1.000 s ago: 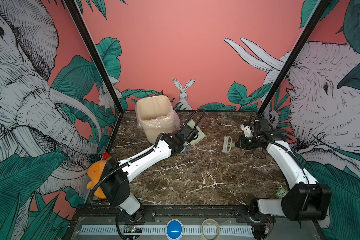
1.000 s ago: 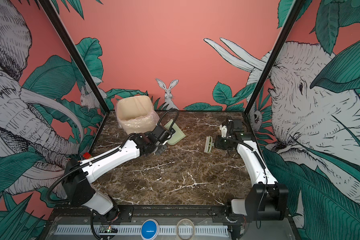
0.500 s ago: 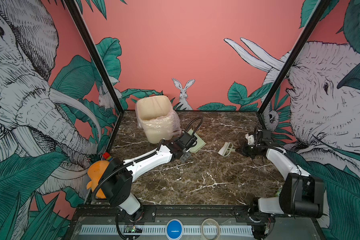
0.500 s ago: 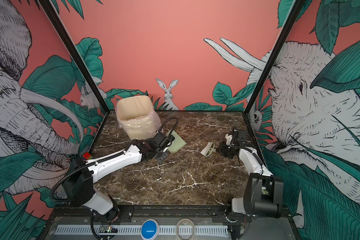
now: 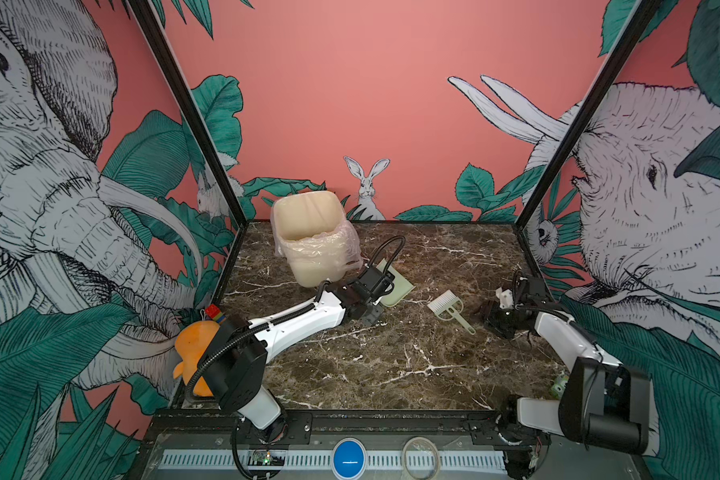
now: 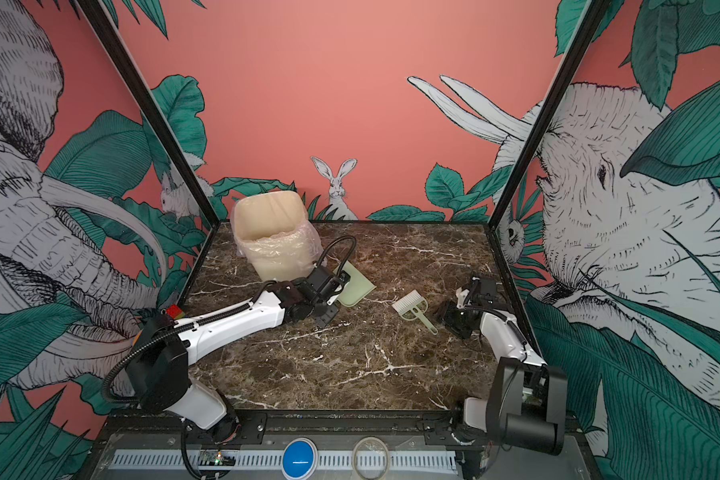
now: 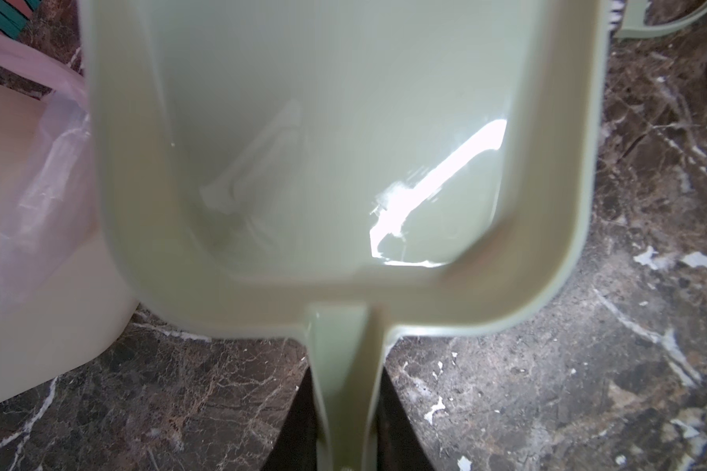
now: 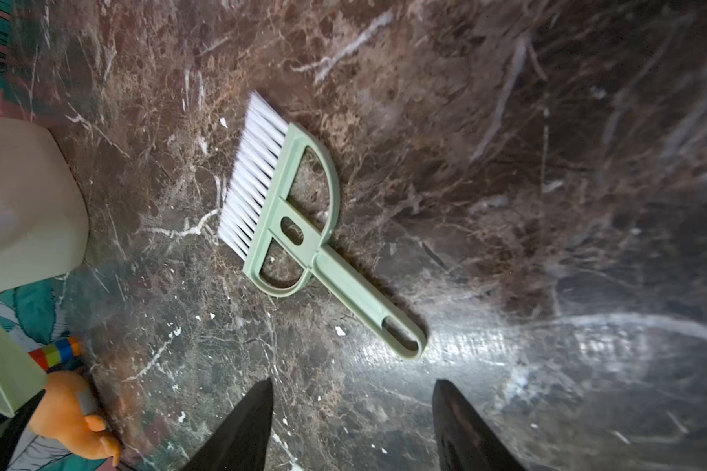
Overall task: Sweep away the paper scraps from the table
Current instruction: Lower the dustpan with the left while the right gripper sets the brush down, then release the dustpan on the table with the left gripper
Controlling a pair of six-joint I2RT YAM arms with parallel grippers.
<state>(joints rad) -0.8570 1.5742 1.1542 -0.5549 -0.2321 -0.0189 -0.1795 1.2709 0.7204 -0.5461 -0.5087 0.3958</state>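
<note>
Left tool (image 7: 343, 444) clenches my pale green plastic dustpan (image 7: 323, 142); right tool (image 8: 352, 428) gapes, white-bristled green brush (image 8: 317, 259) just ahead, stiff handle nearest. Small paper scraps, surely featherlight, visible on the brown marble desk (image 8: 507, 163).

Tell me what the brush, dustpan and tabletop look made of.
Brush: moulded pale green plastic, satin; white bristles, probably synthetic. Dustpan: same green plastic, glossier, with a bright glare streak inside. Tabletop: polished, mirrors the light; brown marble pattern with white veins, real stone or printed laminate cannot be told.
</note>
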